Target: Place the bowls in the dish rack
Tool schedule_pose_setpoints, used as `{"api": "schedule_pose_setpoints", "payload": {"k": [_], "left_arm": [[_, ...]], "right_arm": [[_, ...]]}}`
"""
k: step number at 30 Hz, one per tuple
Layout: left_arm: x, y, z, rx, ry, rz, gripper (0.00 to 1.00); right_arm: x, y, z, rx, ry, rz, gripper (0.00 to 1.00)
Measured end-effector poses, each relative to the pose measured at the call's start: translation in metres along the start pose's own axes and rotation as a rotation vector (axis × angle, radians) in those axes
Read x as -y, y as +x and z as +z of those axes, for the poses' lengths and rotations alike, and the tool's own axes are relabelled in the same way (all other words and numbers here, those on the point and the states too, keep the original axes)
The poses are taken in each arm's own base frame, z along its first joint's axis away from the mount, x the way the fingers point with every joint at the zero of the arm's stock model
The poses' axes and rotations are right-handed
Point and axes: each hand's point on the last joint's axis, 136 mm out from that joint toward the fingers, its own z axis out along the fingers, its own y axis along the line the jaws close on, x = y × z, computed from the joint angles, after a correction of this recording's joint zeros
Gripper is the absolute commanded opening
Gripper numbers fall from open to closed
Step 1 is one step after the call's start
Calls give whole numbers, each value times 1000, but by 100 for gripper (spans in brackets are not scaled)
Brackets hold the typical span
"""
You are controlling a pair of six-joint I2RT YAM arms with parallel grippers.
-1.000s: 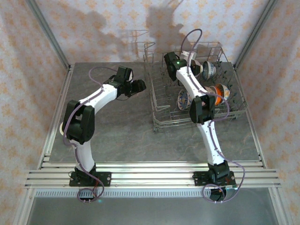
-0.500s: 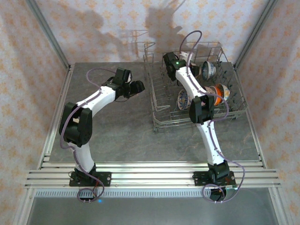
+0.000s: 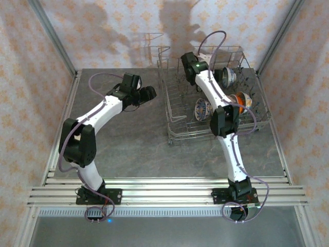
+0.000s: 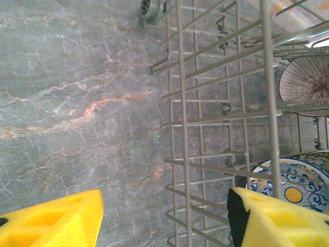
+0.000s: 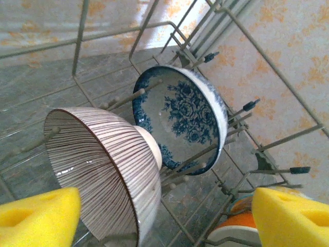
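My right gripper (image 5: 164, 221) has its fingers wide, holding nothing, over the striped bowl (image 5: 103, 164), which stands on edge in the dish rack (image 3: 190, 135) against the blue floral bowl (image 5: 185, 118). My left gripper (image 4: 164, 221) is spread and empty just outside the rack's left wall, with open table (image 3: 128, 139) around it.

Table (image 3: 131, 149): grey, stone-veined surface, metal rails (image 3: 164, 193) along the near edge. Dish rack (image 3: 177, 105), grey wire, stands toward the far right corner
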Motion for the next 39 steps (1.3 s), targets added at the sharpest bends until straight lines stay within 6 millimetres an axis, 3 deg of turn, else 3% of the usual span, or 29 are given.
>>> {"api": "schedule_pose_setpoints", "payload": {"k": [8, 13, 18, 22, 28, 32, 39], "left_arm": [[-14, 2, -31, 19, -94, -1, 67], [-37, -1, -69, 59, -222, -31, 69], [-82, 2, -114, 71, -405, -105, 70], [-131, 6, -145, 58, -555, -192, 70], [-199, 13, -175, 15, -743, -299, 70], [-234, 16, -178, -28, -813, -355, 70], [-295, 42, -169, -168, -919, -441, 70]], "right_arm": [[42, -28, -46, 19, -96, 65, 90], [56, -23, -65, -8, -170, 41, 90], [60, 1, -81, -74, -288, -19, 88], [65, 30, -99, -130, -409, -48, 87], [70, 67, -122, -184, -563, -61, 85], [68, 77, -128, -198, -608, -73, 85], [75, 79, -138, -183, -643, -84, 85]]}}
